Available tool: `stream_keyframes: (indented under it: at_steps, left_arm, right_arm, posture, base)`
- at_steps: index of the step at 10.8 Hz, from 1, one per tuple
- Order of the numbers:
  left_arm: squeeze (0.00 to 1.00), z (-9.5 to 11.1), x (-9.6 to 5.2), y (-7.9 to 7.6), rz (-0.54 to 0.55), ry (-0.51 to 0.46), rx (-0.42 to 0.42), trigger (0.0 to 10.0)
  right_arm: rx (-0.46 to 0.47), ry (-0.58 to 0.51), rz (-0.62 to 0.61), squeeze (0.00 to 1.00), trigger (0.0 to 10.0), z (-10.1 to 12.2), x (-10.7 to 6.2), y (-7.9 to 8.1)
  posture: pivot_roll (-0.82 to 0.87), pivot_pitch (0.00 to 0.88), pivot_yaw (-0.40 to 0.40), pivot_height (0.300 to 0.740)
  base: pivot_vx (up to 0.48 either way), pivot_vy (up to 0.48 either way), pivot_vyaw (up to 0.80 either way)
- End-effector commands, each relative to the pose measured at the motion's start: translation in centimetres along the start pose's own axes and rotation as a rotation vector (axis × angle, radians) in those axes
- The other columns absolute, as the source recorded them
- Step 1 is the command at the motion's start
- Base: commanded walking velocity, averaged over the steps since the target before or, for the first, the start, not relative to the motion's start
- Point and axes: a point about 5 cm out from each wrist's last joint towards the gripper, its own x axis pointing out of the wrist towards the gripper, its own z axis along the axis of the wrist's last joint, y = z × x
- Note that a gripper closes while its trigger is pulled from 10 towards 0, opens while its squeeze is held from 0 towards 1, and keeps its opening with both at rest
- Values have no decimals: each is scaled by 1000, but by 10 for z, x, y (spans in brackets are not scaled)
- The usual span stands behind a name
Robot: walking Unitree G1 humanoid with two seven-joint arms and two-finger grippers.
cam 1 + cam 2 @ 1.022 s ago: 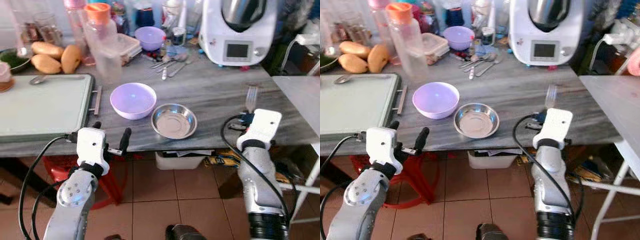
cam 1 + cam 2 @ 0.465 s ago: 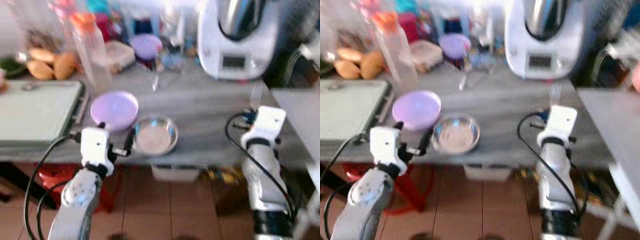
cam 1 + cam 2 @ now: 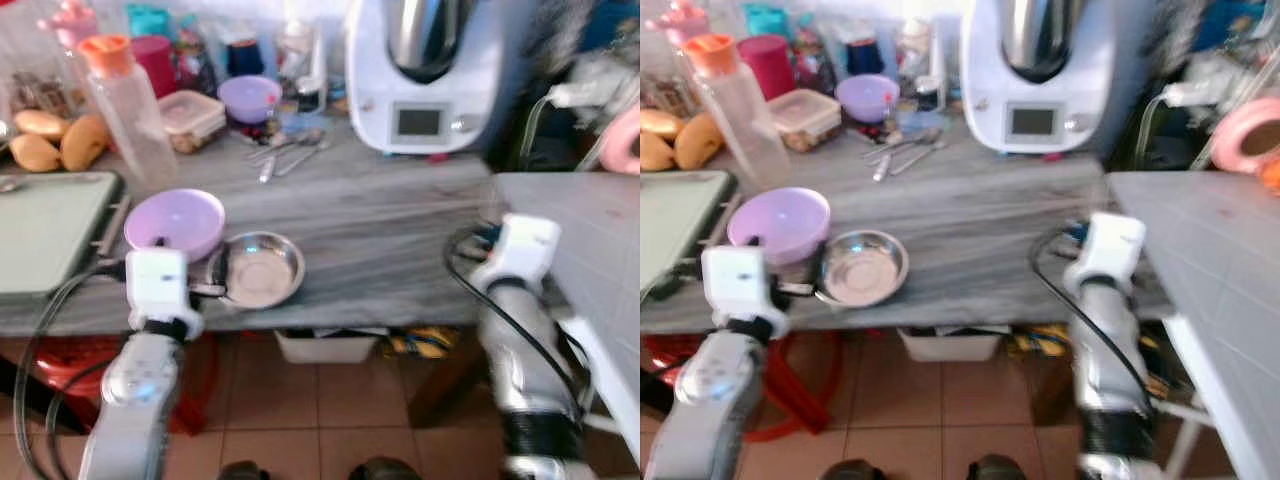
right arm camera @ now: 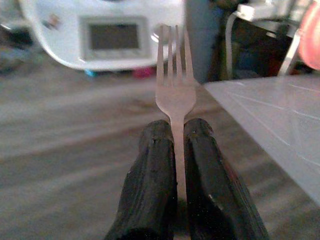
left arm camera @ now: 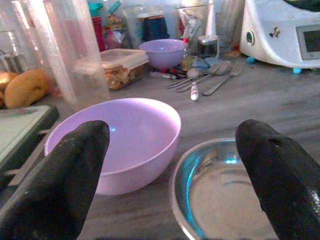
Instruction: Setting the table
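Two fingers of right hand [image 4: 172,150] pinch fork [image 4: 174,85] handle, tines up; thin, stiff, slippery, likely to pivot. Left hand [image 5: 170,165] open near bowl [image 5: 117,140].

Metal fork [image 4: 174,90]: tines up, handle pinched upright. Lilac bowl [image 5: 120,135] just beside empty steel dish [image 5: 225,190], near counter edge.

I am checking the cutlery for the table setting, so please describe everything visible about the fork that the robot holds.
The fork looks like plain silver metal, with four straight tines on a flat, narrowing neck. It stands upright, tines up. The right pincer is shut on its handle, one black finger pressing each side, so the lower handle is hidden. It is held above the grey wooden counter, touching nothing else.
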Motion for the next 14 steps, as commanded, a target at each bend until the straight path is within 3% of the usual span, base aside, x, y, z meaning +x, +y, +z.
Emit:
stream_keyframes:
  at_steps: [1, 5, 6, 9, 10, 14]
  left_arm:
    - [0, -1, -1, 4, 13, 13, 8, 10000]
    - [0, -2, -5, 23, 92, 37, 41, 10000]
    - [0, -3, -7, 26, 91, 42, 46, 10000]
    - [0, -1, -8, 26, 83, 46, 52, 10000]
    - [0, 0, -9, 26, 82, 46, 54, 10000]
    - [0, 2, -8, 28, 64, 47, 51, 10000]
  right_arm:
    - [12, 20, 26, 0, 10000, 0, 3, 5]
    - [123, 93, 172, 0, 10000, -4, 13, 34]
    - [198, 113, 211, 0, 10000, -2, 18, 51]
    - [245, 95, 272, 0, 10000, 7, 19, 88]
    - [279, 117, 241, 0, 10000, 3, 18, 90]
    - [235, 228, 120, 0, 10000, -21, 10, 79]
  posture:
    - [59, 0, -7, 740]
    - [90, 6, -7, 740]
    - [101, 13, -5, 740]
    - [118, 24, -5, 740]
    - [123, 27, -5, 740]
    - [126, 21, -9, 740]
  base:
    - [0, 0, 0]
    - [0, 0, 0]
    - [0, 0, 0]
    - [0, 0, 485]
    - [0, 0, 0]
    - [0, 0, 0]
